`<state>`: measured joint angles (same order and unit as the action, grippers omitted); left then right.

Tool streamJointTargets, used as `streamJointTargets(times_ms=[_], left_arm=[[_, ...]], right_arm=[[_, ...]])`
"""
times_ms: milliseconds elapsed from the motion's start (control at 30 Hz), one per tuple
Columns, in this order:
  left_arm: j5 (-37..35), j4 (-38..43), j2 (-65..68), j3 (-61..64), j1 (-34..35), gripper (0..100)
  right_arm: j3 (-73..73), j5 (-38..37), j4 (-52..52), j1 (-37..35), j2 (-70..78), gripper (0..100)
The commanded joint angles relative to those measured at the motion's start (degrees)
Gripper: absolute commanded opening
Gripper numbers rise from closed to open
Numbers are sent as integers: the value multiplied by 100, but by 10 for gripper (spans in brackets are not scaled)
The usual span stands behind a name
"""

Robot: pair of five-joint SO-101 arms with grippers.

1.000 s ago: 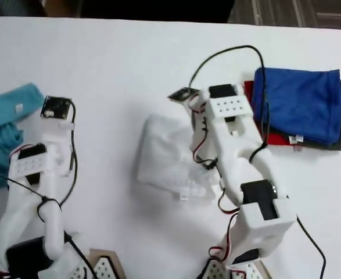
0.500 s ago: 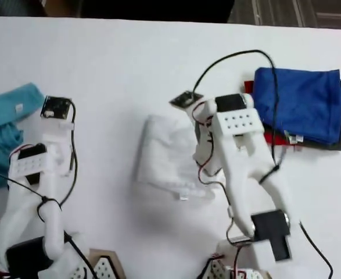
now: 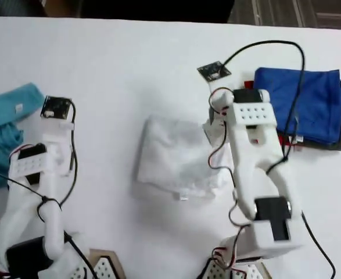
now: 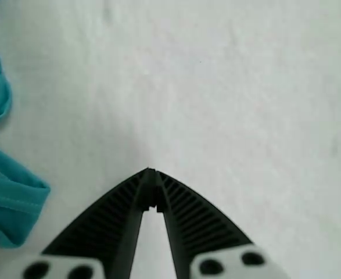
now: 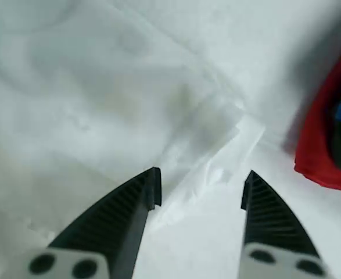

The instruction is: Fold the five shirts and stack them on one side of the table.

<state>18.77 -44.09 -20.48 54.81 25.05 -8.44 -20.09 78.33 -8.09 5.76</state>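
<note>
The white shirt (image 3: 176,160) lay loosely folded mid-tabletop (image 3: 112,64); the blue shirt (image 3: 304,104) sat on a red shirt (image 5: 318,148) in a stack at the right side; a teal shirt (image 3: 4,128) lay crumpled at the left edge; the right jaws stood open over the white shirt's edge nearest the stack; the left jaws were closed above bare tabletop beside the teal shirt.

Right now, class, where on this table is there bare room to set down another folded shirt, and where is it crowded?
Bare: the far strip of table beyond everything, and the gap between the left arm and the white shirt. Crowded: the right arm between white shirt and the blue-topped stack; the teal shirt lies at the left edge.
</note>
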Motion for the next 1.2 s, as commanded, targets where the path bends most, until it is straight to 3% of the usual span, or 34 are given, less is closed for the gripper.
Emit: streamJointTargets(times_ms=[0, 267, 433, 733, 900, 1167], left_arm=[[-53, 79, -229, -31, -53, 26], [-53, 88, -229, -31, -53, 26], [-53, 97, -229, -31, -53, 26], [-53, 97, -229, -31, -53, 26], [-53, 105, -229, -31, -53, 26], [-53, 105, -229, -31, -53, 26]], right_arm=[[607, 132, -40, 40, 365, 207], [1081, 114, -48, 92, 1086, 198], [1073, 132, -31, 92, 1226, 13], [1099, 97, 488, 716, 954, 20], [1099, -554, 444, 1042, 637, 20], [1705, -1125, 4, 646, 629, 19]])
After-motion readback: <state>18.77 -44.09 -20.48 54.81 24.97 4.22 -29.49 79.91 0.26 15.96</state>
